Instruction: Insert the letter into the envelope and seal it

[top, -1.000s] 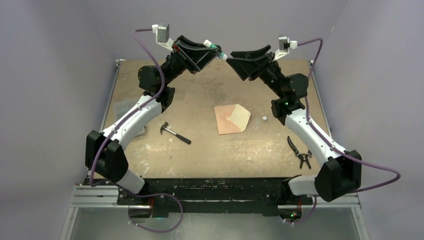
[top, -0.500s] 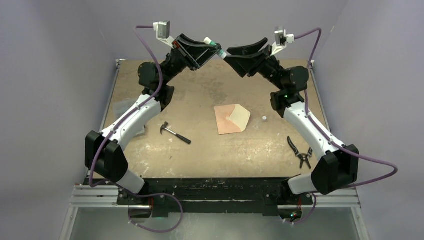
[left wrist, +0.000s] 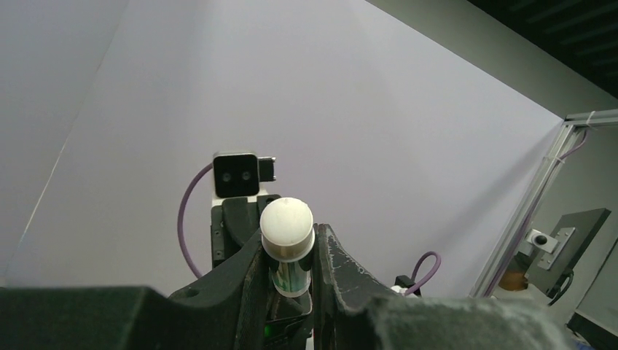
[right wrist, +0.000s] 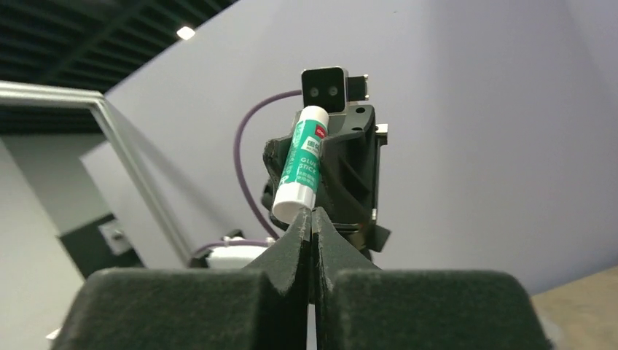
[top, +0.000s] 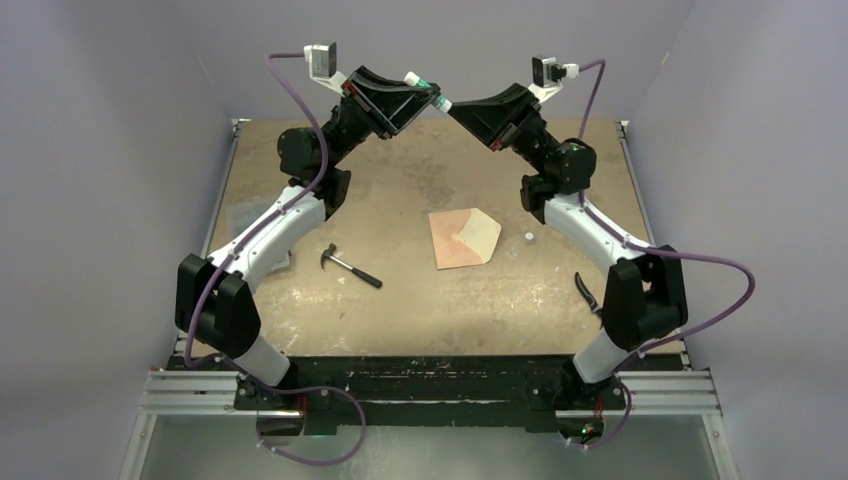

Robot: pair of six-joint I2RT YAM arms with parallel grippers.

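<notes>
The envelope [top: 455, 242] lies flat mid-table, its pale cream flap [top: 482, 236] open toward the right. The letter does not show as a separate sheet. Both arms are raised high at the back. My left gripper [top: 424, 100] [left wrist: 290, 237] is shut on a green-and-white glue stick [top: 421, 87] [left wrist: 287, 227] [right wrist: 300, 168], which juts out past its fingers. My right gripper [top: 452, 108] [right wrist: 311, 213] faces it with the jaws pressed together. Its tips sit right at the stick's white end, and nothing shows between them.
A hammer [top: 350, 266] lies left of the envelope. A small white round piece [top: 528, 237] sits just right of the flap. Pliers [top: 584, 288] lie partly hidden behind the right arm. A clear plastic scrap [top: 238, 216] rests by the left table edge.
My right gripper has gone from open to shut and shifted left toward the stick, while its elbow swung inward. The left gripper kept hold of the glue stick and stayed almost still.
</notes>
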